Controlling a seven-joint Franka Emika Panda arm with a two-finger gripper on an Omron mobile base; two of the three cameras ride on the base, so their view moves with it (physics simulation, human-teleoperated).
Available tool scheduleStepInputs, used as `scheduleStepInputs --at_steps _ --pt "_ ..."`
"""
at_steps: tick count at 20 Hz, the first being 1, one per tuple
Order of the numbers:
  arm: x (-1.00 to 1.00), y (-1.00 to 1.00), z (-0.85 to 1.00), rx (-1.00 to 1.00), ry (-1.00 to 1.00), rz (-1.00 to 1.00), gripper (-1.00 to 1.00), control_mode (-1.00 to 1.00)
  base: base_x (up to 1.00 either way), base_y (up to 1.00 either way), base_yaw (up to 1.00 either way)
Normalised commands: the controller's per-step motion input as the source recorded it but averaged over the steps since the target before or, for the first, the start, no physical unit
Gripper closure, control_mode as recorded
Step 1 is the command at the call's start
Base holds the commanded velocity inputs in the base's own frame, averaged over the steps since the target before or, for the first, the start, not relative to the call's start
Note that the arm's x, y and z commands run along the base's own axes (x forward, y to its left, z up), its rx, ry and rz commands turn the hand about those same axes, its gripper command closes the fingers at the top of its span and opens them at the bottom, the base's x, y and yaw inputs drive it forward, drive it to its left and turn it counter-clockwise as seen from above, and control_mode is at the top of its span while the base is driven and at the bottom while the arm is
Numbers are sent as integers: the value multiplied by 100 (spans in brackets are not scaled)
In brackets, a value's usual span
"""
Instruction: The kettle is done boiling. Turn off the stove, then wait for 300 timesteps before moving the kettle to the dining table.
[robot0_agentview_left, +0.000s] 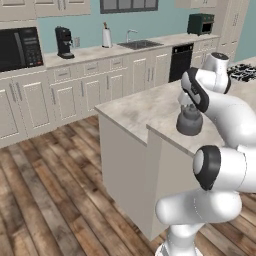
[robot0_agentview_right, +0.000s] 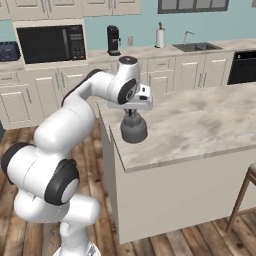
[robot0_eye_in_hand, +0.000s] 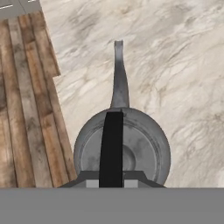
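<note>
Now the squat, dull-grey metal kettle (robot0_agentview_right: 133, 129) with its rounded body hangs just above the veined beige marble surface (robot0_agentview_right: 200, 122) near its corner. Its slim spout (robot0_eye_in_hand: 119, 74) tapers outward. Directly above, the jaws close on its black arched handle (robot0_eye_in_hand: 111, 148).

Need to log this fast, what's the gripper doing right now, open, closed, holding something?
Gripper: closed on the kettle, gripping its handle from above, over the marble top.
</note>
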Motion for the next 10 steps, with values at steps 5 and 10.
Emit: scheduleStepInputs --at_steps 5,10 --pt "2 -6 -7 0 0 0 100 -100 0 0 0" --pt "3 -2 -9 0 0 0 100 -100 0 0 0"
